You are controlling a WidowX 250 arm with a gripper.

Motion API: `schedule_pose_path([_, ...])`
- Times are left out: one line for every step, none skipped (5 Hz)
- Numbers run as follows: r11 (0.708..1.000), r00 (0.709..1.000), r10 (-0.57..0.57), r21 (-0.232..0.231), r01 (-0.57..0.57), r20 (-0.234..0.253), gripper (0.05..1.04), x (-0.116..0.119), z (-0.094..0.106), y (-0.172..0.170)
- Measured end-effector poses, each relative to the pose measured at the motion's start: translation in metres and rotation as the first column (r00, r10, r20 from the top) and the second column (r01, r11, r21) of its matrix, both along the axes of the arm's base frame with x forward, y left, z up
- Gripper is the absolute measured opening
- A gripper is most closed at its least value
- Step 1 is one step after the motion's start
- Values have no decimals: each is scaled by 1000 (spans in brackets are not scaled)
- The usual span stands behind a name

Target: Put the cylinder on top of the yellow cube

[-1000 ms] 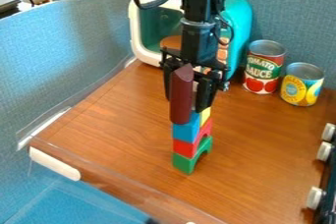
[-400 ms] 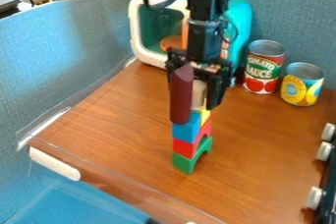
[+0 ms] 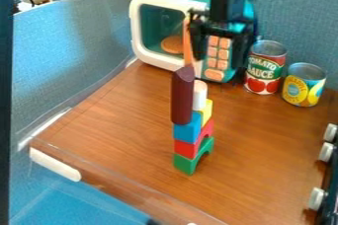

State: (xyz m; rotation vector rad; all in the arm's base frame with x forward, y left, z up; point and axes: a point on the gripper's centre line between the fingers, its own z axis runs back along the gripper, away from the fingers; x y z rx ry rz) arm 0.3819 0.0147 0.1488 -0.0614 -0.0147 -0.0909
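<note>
Rising off white cylinder (image 3: 199, 96) on yellow cube (image 3: 207, 111), jaws spread.

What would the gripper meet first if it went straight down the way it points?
The gripper would probably meet the wooden tabletop, though its depth relative to the toy microwave is unclear.

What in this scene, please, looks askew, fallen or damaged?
Nothing stands out. The white cylinder stands upright on the yellow cube; the dark red block beside it stands on the blue cube. The red can and yellow can are upright.
</note>
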Motion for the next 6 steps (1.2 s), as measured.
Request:
schedule_pose_path([1000, 1000, -14, -4, 14, -24, 1000, 6, 7, -2])
schedule_pose_path([1000, 1000, -7, -8, 7, -25, 1000, 6, 8, 4])
schedule_pose_path([999, 999, 50, 1, -50, -21, 1000, 5, 9, 27])
schedule_pose_path([999, 999, 50, 0, -50, -20, 1000, 5, 9, 27])
schedule_pose_path([999, 999, 50, 1, -50, -22, 1000, 5, 9, 28])
schedule_pose_path([999, 999, 49, 1, -49, -19, 1000, 5, 9, 27])
